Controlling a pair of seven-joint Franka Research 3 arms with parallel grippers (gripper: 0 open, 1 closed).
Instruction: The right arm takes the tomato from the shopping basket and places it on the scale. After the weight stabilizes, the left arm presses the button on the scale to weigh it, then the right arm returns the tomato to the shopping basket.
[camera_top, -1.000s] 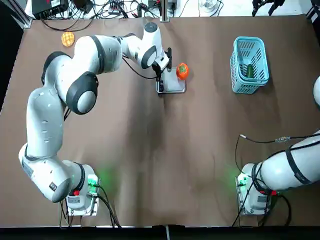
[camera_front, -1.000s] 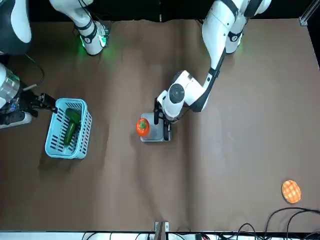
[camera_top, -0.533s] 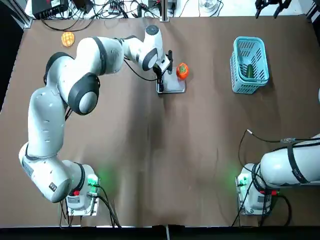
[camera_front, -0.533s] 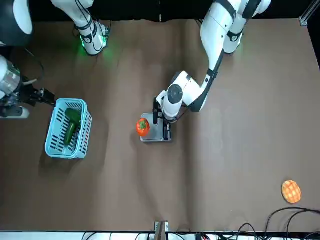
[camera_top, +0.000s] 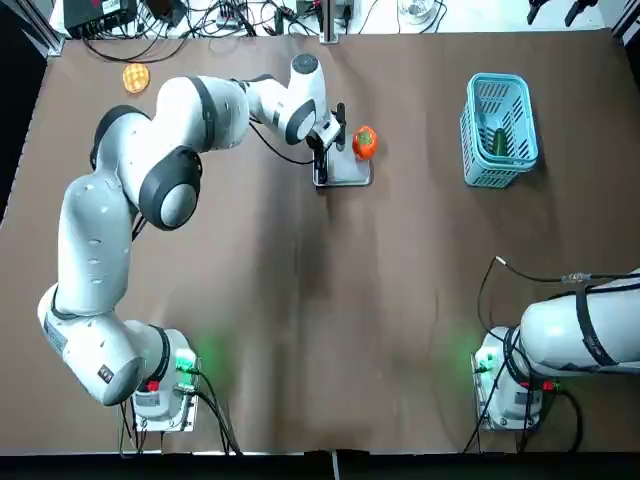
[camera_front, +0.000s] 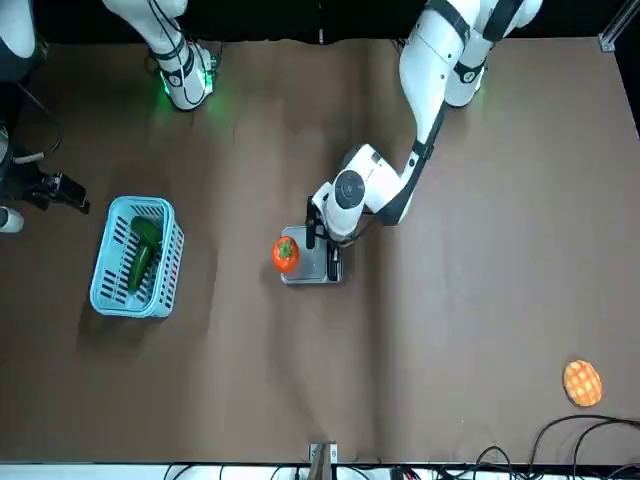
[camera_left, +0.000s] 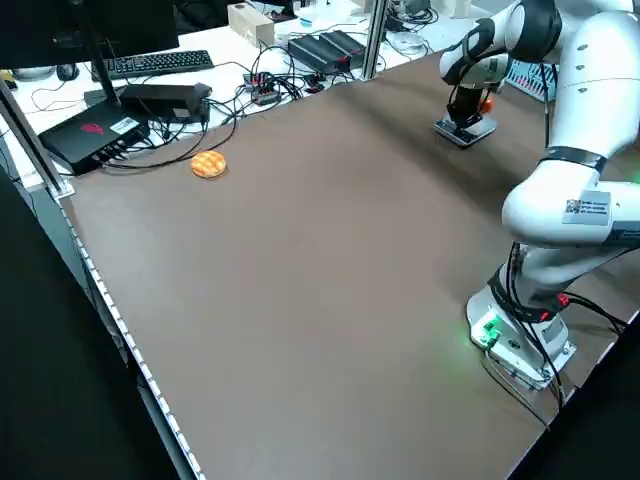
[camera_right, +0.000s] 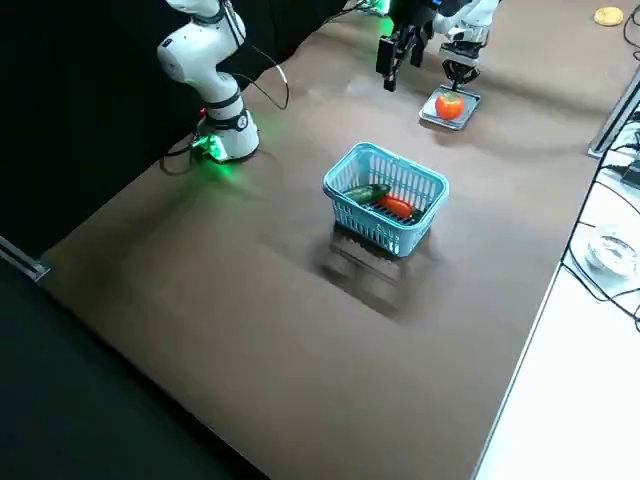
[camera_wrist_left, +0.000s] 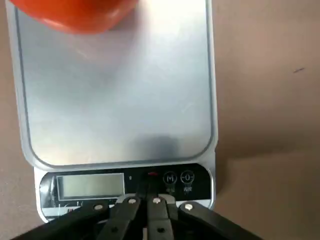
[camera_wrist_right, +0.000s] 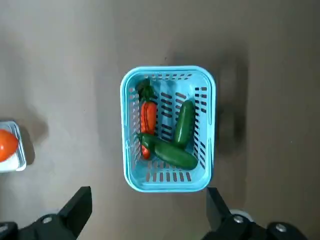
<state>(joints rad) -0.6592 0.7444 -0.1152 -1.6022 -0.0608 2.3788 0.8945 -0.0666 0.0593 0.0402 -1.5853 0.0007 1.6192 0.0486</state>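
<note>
Left gripper (camera_wrist_left: 152, 186): jaws together, over button strip | right gripper (camera_wrist_right: 149, 192): jaws wide, right side | tomato (camera_top: 365, 143): on scale (camera_wrist_left: 120, 110), its right side | press 1 button lightly, straight down, clear of pan

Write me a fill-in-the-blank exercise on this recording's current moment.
The tomato rests on the ____.
The left gripper is at the scale's dark ____ strip.
The right gripper's two fingers are spread ____.
The basket holds one orange-red ____ beside two green vegetables.

Missing words: scale; display; apart; carrot.
</note>
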